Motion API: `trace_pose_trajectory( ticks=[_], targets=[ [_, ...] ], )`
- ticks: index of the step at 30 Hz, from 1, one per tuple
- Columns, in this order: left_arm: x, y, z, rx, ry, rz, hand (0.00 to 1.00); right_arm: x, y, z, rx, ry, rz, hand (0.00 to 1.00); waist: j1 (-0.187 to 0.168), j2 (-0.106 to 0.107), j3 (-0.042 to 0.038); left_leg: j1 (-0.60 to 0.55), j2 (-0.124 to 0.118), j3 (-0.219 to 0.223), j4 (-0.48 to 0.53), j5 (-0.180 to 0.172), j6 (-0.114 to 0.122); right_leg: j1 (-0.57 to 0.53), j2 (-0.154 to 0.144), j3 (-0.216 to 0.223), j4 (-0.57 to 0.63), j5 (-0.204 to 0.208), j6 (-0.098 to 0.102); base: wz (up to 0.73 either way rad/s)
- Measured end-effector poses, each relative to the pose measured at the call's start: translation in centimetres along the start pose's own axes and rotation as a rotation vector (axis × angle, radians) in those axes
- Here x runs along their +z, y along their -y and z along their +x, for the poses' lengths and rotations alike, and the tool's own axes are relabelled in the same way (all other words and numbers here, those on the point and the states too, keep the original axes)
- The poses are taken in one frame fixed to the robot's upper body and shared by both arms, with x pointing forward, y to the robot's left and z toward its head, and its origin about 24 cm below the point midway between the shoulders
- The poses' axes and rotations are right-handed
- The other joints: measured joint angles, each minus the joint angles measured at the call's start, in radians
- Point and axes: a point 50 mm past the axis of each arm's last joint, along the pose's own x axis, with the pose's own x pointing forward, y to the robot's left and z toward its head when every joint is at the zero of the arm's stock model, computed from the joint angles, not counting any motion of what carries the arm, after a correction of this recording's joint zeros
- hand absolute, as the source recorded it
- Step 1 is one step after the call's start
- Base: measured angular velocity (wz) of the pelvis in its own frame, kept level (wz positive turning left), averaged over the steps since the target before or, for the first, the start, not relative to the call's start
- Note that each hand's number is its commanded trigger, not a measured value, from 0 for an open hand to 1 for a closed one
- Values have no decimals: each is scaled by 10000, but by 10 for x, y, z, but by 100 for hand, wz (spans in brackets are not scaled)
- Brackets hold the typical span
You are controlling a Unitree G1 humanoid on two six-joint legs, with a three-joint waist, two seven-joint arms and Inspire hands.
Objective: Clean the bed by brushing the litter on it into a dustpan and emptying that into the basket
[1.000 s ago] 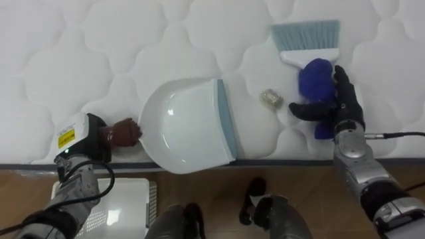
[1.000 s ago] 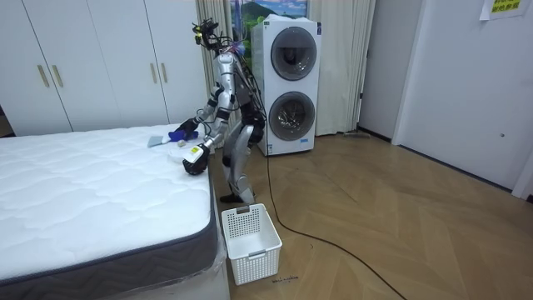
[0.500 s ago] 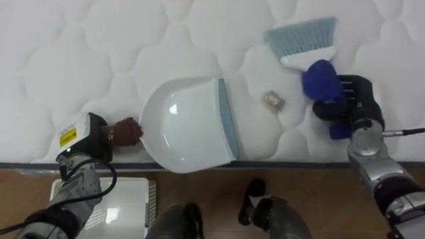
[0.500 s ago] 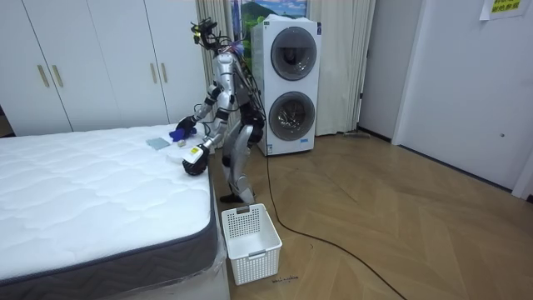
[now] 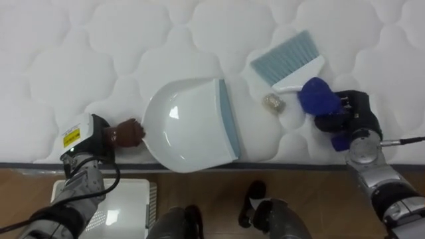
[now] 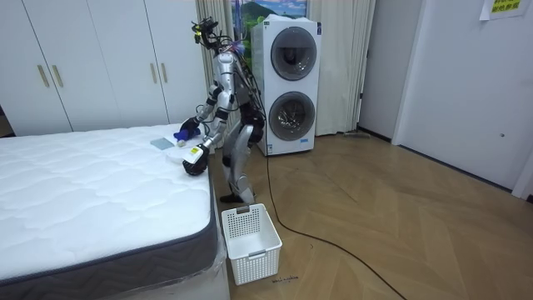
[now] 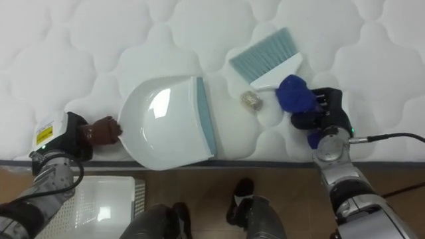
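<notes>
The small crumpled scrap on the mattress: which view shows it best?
The left eye view: the scrap lies in the open between the dustpan lip and the brush bristles. The right eye view shows it much the same. In the room view it is too small to make out.

Left hand (image 5: 98,136) rests at the bed's (image 5: 60,60) near edge, curled round the dustpan handle (image 5: 127,133); right hand (image 5: 350,114), further along that edge, clenches the brush handle (image 5: 316,96); both forearms reach in from below.
</notes>
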Motion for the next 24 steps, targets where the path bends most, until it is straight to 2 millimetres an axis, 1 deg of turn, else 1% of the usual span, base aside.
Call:
trace_pose_trajectory(
  ticks=[6,10,12,14,16,18,20,24],
  targets=[
    [1,-1,2,-63,-66,-68,100,-3,2,0,-74,-82,-168,100,2,-1,0,-7,-20,23,-16,0,1,-6,-15,-10,5,-9,13,0],
    [2,-1,1,-57,-30,-3,100,1,3,1,-251,124,-516,100,-12,-11,-5,-22,-35,21,-6,13,20,-12,-47,0,53,-17,26,2],
    [3,-1,2,-31,10,22,100,3,4,2,-417,254,-891,100,-128,-25,-10,-41,-153,1,-5,50,76,-69,-206,13,222,-90,75,15],
    [5,-2,3,11,109,186,100,5,4,3,-513,332,-1101,100,-155,-47,-11,-98,-160,-15,29,52,83,-73,-224,9,218,-92,81,8],
    [7,-3,3,43,192,250,100,5,5,3,-628,314,-1299,100,-174,-103,-20,-112,-168,-23,46,58,96,-80,-258,-11,231,-87,91,8],
    [8,-4,4,105,304,344,100,5,6,4,-739,325,-1587,100,-169,-225,-27,-138,-184,-18,76,70,119,-141,-329,13,322,-86,98,4],
    [12,-8,6,236,381,469,100,12,11,7,-897,508,-2195,100,-163,-346,-19,-218,-164,28,168,67,139,-225,-363,20,377,-81,96,0],
    [13,-11,8,353,380,765,100,17,22,11,-1185,904,-3571,100,-139,-551,-27,-186,-134,85,178,85,168,-208,-334,58,339,-32,80,-1]
  ],
)
